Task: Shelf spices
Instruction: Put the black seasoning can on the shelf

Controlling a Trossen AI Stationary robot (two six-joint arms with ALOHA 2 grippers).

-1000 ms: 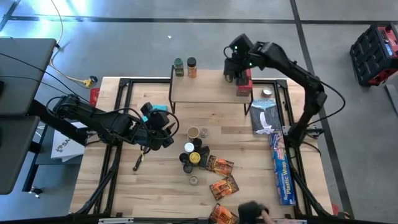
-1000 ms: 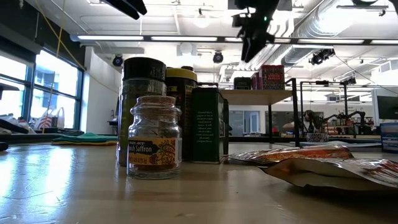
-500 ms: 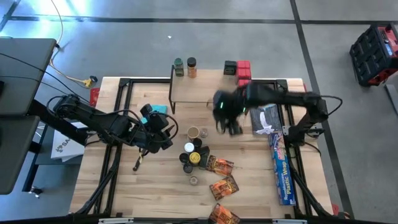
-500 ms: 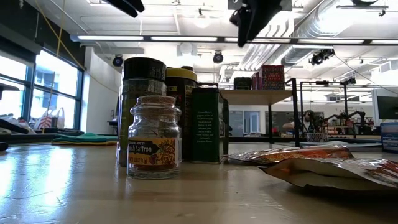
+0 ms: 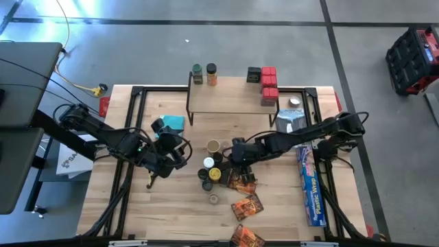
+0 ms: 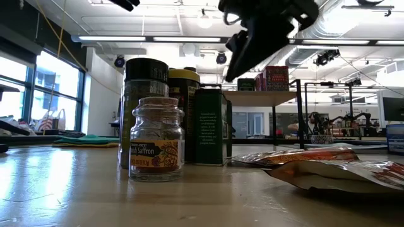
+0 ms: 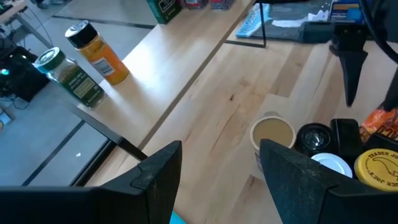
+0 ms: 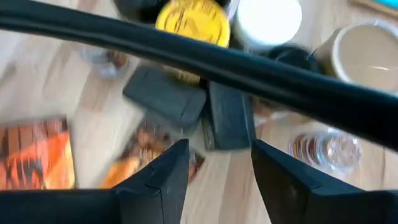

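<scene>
Several spice jars [image 5: 212, 167] with tan, white, yellow and black lids stand in a cluster mid-table, with two dark tins [image 8: 186, 102] among them. Orange-brown packets [image 5: 243, 194] lie flat just near of them. The shelf [image 5: 230, 101] stands at the far edge and carries two jars [image 5: 204, 74], a dark box and red boxes [image 5: 268, 86]. My right gripper [image 5: 235, 156] hangs open over the right side of the cluster, above the tins, and it also shows in the right wrist view [image 8: 214, 168] and the low view [image 6: 238, 60]. My left gripper [image 5: 180, 149] is open and empty to the left of the cluster; in the left wrist view [image 7: 221, 180] it faces the tan-lidded jar [image 7: 272, 134].
A long blue plastic-wrap box [image 5: 311, 185] lies along the right edge, with a pale packet [image 5: 291, 125] beside the shelf. A teal cloth [image 5: 173, 122] lies behind my left gripper. A small dark tool [image 5: 152, 180] lies near-left. Bare wood shows at the near left.
My right gripper has left the red boxes at the shelf's far right end. It has swung toward the near edge and the left, and come down. It now hangs low over the jar cluster, tipped toward the table. The boxes stay on the shelf.
</scene>
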